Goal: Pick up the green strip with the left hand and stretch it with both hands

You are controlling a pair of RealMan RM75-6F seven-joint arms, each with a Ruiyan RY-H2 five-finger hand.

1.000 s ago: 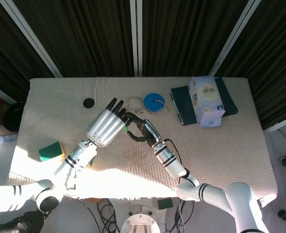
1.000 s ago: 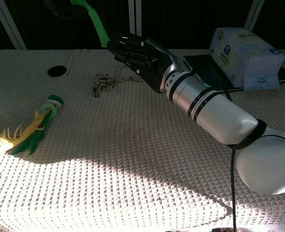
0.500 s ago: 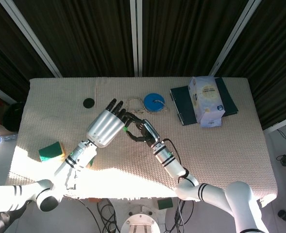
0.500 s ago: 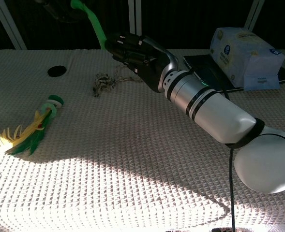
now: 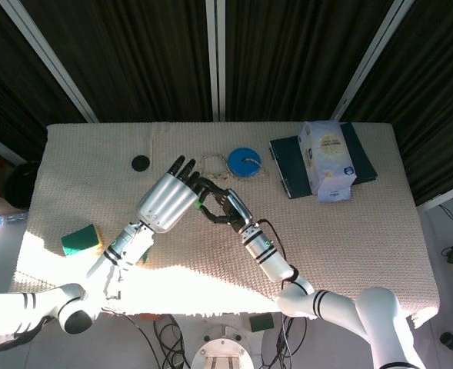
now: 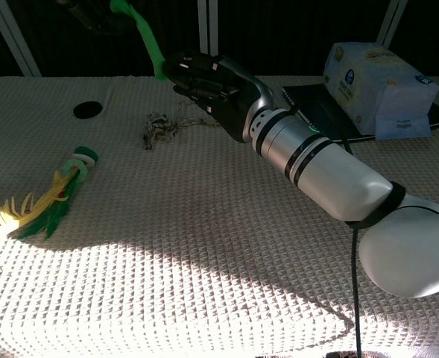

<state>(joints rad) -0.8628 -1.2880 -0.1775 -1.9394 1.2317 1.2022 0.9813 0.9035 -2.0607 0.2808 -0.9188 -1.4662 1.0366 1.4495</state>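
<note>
The green strip point(image 6: 149, 42) hangs in the air, slanting down from the upper left in the chest view; in the head view only a small bit of the green strip point(image 5: 199, 204) shows between the hands. My left hand point(image 5: 167, 201) holds its upper end, and in the chest view this left hand point(image 6: 96, 10) is dark and cut off by the frame's top edge. My right hand point(image 6: 208, 78) reaches in from the right, its fingers point(image 6: 180, 68) curled around the strip's lower end. In the head view the right hand point(image 5: 220, 207) sits right against the left one.
On the cream cloth lie a rope tangle point(image 6: 158, 127), a yellow-green feather toy point(image 6: 44, 200), a black disc point(image 5: 140, 163), a blue round object point(image 5: 245, 162) and a green sponge point(image 5: 81, 239). A tissue pack point(image 5: 326, 160) rests on a dark book point(image 5: 290, 171) at the right.
My right hand has barely moved, only closing a little onto the strip's lower end. The left hand and the strip have barely moved.
</note>
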